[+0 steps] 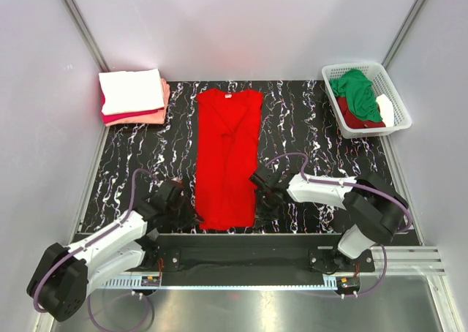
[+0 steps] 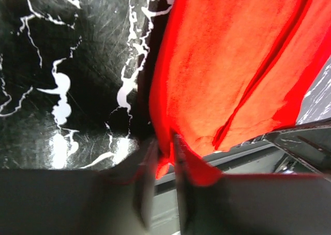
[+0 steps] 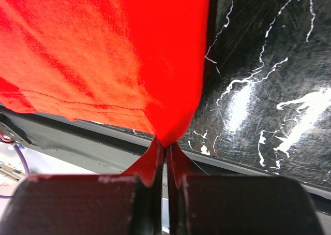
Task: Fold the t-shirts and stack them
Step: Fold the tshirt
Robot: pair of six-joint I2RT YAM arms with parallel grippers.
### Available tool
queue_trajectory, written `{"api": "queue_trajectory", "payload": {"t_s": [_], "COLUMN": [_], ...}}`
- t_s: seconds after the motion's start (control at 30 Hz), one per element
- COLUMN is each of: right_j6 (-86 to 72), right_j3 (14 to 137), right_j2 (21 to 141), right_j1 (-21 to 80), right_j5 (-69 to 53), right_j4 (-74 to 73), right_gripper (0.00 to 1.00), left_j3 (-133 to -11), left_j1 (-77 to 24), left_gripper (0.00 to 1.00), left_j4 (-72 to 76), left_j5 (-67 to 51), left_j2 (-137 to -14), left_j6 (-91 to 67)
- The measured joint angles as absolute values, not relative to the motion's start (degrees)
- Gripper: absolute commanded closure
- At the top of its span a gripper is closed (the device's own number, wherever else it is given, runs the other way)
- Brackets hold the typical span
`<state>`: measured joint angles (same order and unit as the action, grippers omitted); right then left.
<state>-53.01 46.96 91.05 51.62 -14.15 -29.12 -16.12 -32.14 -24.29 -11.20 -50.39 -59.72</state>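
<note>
Left pincer [image 2: 164, 165]: I'm pinching the near-left corner of the red t-shirt [image 1: 227, 156].
Right pincer [image 3: 165, 155]: I'm clenched on its near-right corner.
Lie: narrow, lengthwise, mid-bench [image 1: 307, 120].

White plastic lattice basket [image 1: 395, 98] at the far right corner of the table [image 1: 307, 120], a black surface veined with white marbling. Pale grey walls [image 1: 241, 25] enclose the far and side edges; a metal rail [image 1: 409, 259] runs along the near edge.
</note>
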Motion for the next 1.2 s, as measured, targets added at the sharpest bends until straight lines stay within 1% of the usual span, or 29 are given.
{"api": "queue_trajectory", "payload": {"t_s": [0.1,0.23,0.43,0.53,0.63,0.77,0.93,1.07,1.2], "right_j6": [-53.0,-53.0,-53.2,-53.4,-53.4,-52.5,-49.4,-45.4,-41.0], "right_j3": [47.0,46.9,46.9,47.0,48.3,52.4,58.1,63.8,70.3], "right_j2": [91.0,88.9,79.9,76.5,75.4,75.4,75.7,78.5,84.2], "right_j1": [51.6,51.6,51.5,51.5,51.5,51.1,46.5,41.9,38.2], "right_j5": [-14.2,-13.9,-12.4,-11.5,-10.2,-8.0,-6.5,-5.5,-5.5], "right_j4": [-29.1,-30.0,-33.7,-35.7,-38.4,-41.8,-43.8,-45.1,-45.2], "right_gripper": [1.00,1.00,1.00,1.00,1.00,1.00,1.00,1.00,1.00], "left_j3": [-15.7,-15.7,-15.9,-17.9,-23.0,-31.5,-40.0,-46.5,-54.8], "left_j1": [-32.1,-32.1,-33.0,-33.7,-33.8,-33.8,-32.7,-30.9,-28.5], "left_gripper": [1.00,1.00,1.00,0.99,0.98,0.98,0.99,0.99,1.00], "left_j4": [-23.0,-23.0,-28.1,-31.2,-35.1,-37.4,-38.4,-39.4,-40.4], "left_j5": [-11.7,-12.0,-11.7,-11.8,-11.6,-11.2,-11.1,-11.2,-11.1], "left_j2": [-50.9,-50.3,-46.2,-45.0,-45.8,-50.2,-57.9,-64.6,-70.9], "left_j6": [-59.7,-59.6,-60.1,-60.3,-59.8,-57.9,-55.0,-52.6,-49.7]}}
